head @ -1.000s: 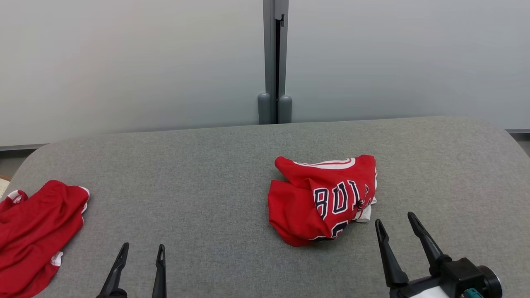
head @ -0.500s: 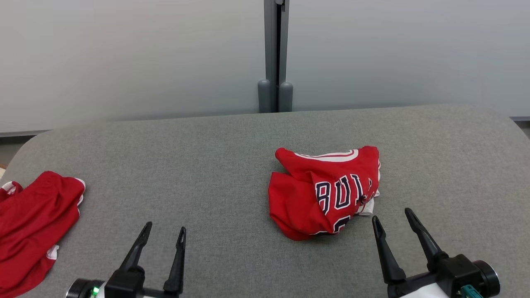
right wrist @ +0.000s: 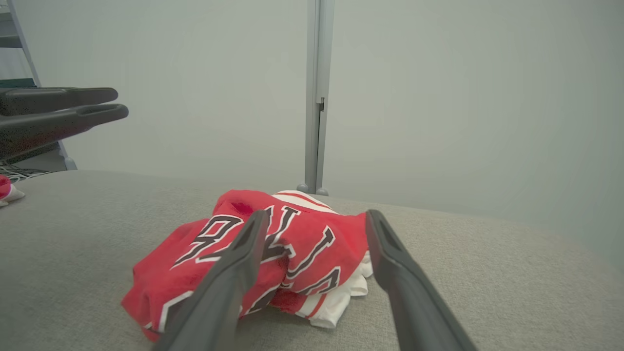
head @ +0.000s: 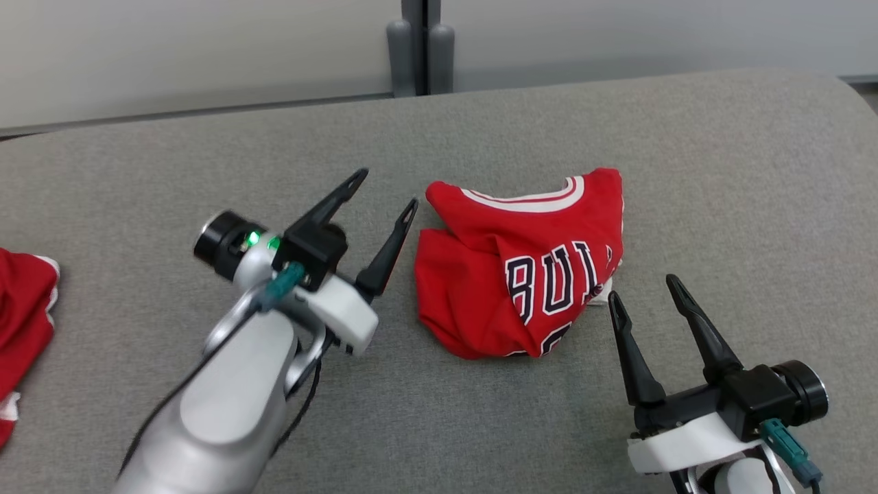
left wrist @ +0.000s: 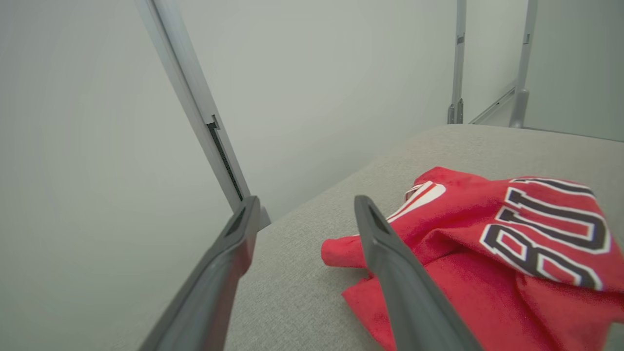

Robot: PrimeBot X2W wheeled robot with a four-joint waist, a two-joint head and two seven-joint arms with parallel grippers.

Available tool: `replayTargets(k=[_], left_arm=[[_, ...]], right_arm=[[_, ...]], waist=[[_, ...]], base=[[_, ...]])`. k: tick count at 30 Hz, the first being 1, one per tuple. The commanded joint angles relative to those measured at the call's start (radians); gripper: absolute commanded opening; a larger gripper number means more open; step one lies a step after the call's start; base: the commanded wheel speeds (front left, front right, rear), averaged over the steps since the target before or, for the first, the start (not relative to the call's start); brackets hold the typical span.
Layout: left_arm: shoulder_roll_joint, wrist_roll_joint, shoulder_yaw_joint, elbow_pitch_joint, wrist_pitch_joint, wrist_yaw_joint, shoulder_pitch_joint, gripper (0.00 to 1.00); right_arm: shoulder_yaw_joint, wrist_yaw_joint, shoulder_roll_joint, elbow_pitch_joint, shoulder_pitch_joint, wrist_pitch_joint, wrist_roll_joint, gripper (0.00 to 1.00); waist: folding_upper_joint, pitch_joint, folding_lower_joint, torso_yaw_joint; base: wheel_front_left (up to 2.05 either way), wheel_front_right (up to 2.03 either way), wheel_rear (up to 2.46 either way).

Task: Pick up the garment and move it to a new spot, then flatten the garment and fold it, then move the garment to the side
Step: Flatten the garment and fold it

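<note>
Crumpled red jersey lies centre of the grey table.
Right gripper at its 5 o'clock, fingers spread, empty; left gripper at 9 o'clock, spread, just beside the cloth. Second red garment far off at 9; wall post at 12.

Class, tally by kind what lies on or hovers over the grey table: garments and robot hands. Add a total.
Red garments: 2, the lettered jersey and the second garment at the left edge
Robot hands: 2, left hand and right hand
Total: 4
</note>
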Motion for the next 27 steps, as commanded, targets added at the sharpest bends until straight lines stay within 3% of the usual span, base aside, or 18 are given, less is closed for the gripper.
replayTargets(k=[1,7,12,17,27], left_arm=[[0.015,-0.046,-0.061,0.056,0.013,0.000,-0.106,1.00],[0.045,-0.206,-0.293,0.273,0.089,0.000,-0.357,1.00],[0.114,-0.352,-0.496,0.357,0.166,0.000,-0.451,1.00],[0.134,-0.426,-0.578,0.409,0.122,0.000,-0.517,1.00],[0.142,-0.574,-0.762,0.420,0.202,0.000,-0.558,1.00]], right_arm=[[0.000,-0.002,-0.003,-0.008,-0.022,-0.001,-0.003,1.00],[0.013,-0.002,-0.002,-0.020,-0.064,-0.001,0.012,1.00],[0.005,-0.002,-0.002,-0.038,-0.085,-0.001,0.028,1.00],[-0.001,-0.002,-0.002,-0.042,-0.088,-0.001,0.027,1.00],[0.015,-0.002,-0.002,-0.046,-0.114,-0.001,0.047,1.00]], waist=[[0.0000,0.081,0.0000,-0.054],[0.0000,0.165,0.0000,-0.126],[0.0000,0.202,0.0000,-0.180],[0.0000,0.232,0.0000,-0.192],[0.0000,0.263,0.0000,-0.191]], base=[[0.00,0.00,0.00],[0.00,0.00,0.00],[0.00,0.00,0.00],[0.00,0.00,0.00],[0.00,0.00,0.00]])
